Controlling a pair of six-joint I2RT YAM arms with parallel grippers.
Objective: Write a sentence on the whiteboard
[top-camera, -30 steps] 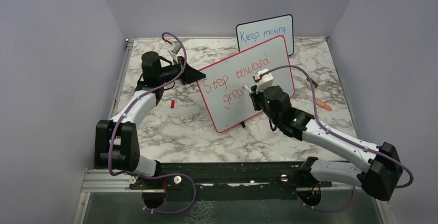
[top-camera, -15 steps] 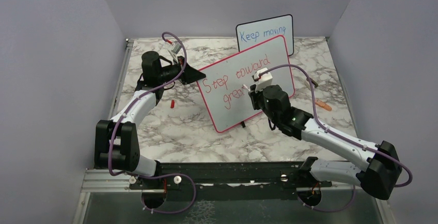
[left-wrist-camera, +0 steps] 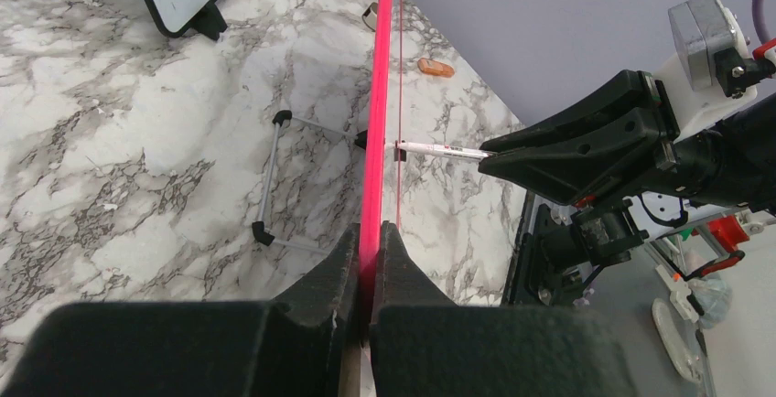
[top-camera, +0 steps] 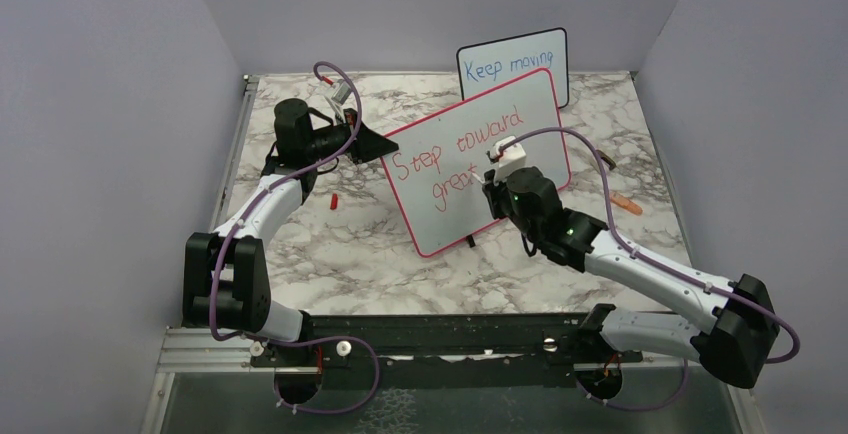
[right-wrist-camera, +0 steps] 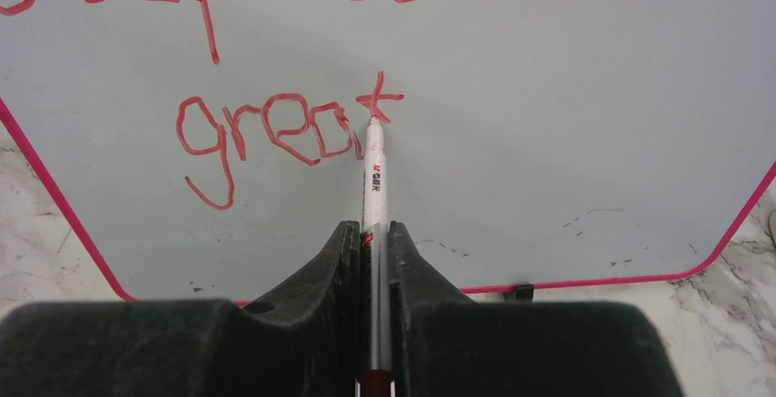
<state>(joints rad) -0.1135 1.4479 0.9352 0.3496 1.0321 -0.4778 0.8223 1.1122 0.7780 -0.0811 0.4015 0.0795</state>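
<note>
The whiteboard (top-camera: 450, 219) with its red-pink frame stands tilted mid-table. My left gripper (top-camera: 385, 147) is shut on its left edge; the left wrist view shows that edge (left-wrist-camera: 377, 123) pinched between the jaws of the left gripper (left-wrist-camera: 369, 232). The sentence (top-camera: 455, 154) in red reads "Step toward" above "great" (right-wrist-camera: 284, 132). My right gripper (top-camera: 490, 176) is shut on a white marker (right-wrist-camera: 374, 177). In the right wrist view the marker runs between the jaws of the right gripper (right-wrist-camera: 373, 228), its tip on the board at the foot of the "t". The marker (left-wrist-camera: 439, 150) also shows side-on.
A smaller black-framed board (top-camera: 515, 64) with blue writing stands behind the whiteboard. A small red cap (top-camera: 334, 200) lies on the marble left of the whiteboard. An orange object (top-camera: 625, 204) lies to its right. A wire stand (left-wrist-camera: 270, 177) props the board from behind.
The right gripper has shifted slightly along the board with the marker, and a "t" now follows "grea". The left gripper has held still on the frame.
</note>
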